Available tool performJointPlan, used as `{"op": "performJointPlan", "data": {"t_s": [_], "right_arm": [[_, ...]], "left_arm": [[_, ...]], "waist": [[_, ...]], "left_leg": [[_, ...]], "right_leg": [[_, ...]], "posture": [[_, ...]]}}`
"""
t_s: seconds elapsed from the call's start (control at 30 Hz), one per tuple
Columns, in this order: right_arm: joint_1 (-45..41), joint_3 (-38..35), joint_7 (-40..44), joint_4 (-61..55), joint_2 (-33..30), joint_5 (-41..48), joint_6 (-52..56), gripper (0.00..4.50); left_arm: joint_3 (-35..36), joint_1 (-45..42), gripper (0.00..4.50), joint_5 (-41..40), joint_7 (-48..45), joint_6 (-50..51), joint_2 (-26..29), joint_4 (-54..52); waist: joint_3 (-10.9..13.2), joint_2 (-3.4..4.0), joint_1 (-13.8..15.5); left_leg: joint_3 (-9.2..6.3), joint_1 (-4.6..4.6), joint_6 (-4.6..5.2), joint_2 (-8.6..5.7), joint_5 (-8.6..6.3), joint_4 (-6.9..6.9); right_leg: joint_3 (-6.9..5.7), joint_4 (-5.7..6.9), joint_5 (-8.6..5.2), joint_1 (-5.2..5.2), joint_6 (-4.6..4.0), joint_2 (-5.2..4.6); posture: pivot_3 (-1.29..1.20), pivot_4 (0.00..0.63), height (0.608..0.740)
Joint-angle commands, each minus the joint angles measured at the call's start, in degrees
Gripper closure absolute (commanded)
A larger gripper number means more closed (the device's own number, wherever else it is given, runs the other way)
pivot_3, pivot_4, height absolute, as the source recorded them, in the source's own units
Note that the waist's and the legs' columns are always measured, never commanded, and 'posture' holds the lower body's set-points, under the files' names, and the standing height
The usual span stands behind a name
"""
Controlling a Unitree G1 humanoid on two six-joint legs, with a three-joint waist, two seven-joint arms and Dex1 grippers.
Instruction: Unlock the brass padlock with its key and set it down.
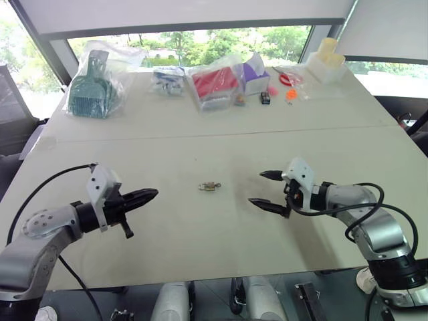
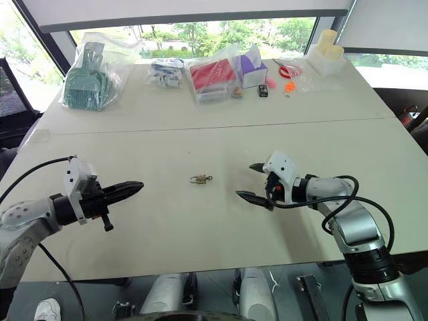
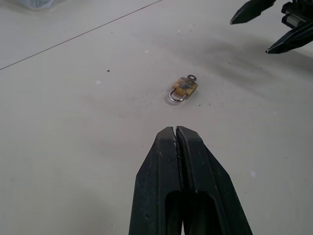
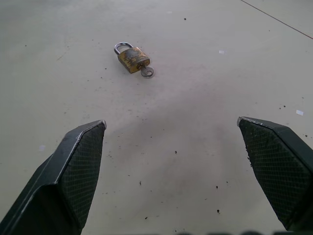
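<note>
Currently listed: one brass padlock (image 4: 132,58), lying flat on the pale table (image 1: 221,134) midway between the two arms, touched by neither. Its silvery shackle looks seated in the body, so it reads as locked. The key (image 4: 146,72) sits at the body's lower end, apparently in the keyhole. Left gripper (image 1: 150,194): fingers pressed together, holding nothing, aimed toward the lock. Right gripper (image 1: 265,188): fingers spread wide, holding nothing, facing the lock from the other side. Step in hand, by judgement: the approach. Advice: bring the wide right gripper down squarely over the brass body, pinch its flat faces rather than the shackle, and keep the key end exposed for the left gripper.
</note>
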Motion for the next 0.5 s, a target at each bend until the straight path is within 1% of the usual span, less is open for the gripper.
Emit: {"op": "performJointPlan", "data": {"t_s": [0.03,0.17,0.5], "right_arm": [[-0.58,-0.45,-0.23,-3.24,0.05,1.32,0.65,0.03],[-0.79,-0.3,-0.56,-3.83,0.28,1.39,1.28,0.03],[-2.68,1.08,-0.76,-3.25,0.92,0.71,0.78,0.03]], "left_arm": [[-0.2,-1.45,4.5,0.95,0.38,-1.67,-0.17,-0.23],[-0.23,-2.42,4.5,0.2,0.41,-0.82,-0.51,-0.01],[-1.5,-2.41,4.5,2.3,-1.48,-3.11,-0.17,1.57]], "waist": [[0.0,0.0,0.03],[0.0,0.0,-0.01],[0.0,0.0,0.0]], "left_leg": [[0.0,0.0,0.0,0.0,0.0,0.0],[0.0,0.0,0.0,0.0,0.0,0.0],[0.01,0.0,0.0,0.0,0.0,0.0]], "right_leg": [[0.0,0.0,0.0,0.0,0.0,0.0],[0.0,0.0,0.0,0.01,0.0,-0.01],[0.01,0.0,0.0,-0.01,-0.01,0.0]], "posture": [[0.0,0.15,0.74],[0.0,0.15,0.74],[0.0,0.15,0.74]]}}
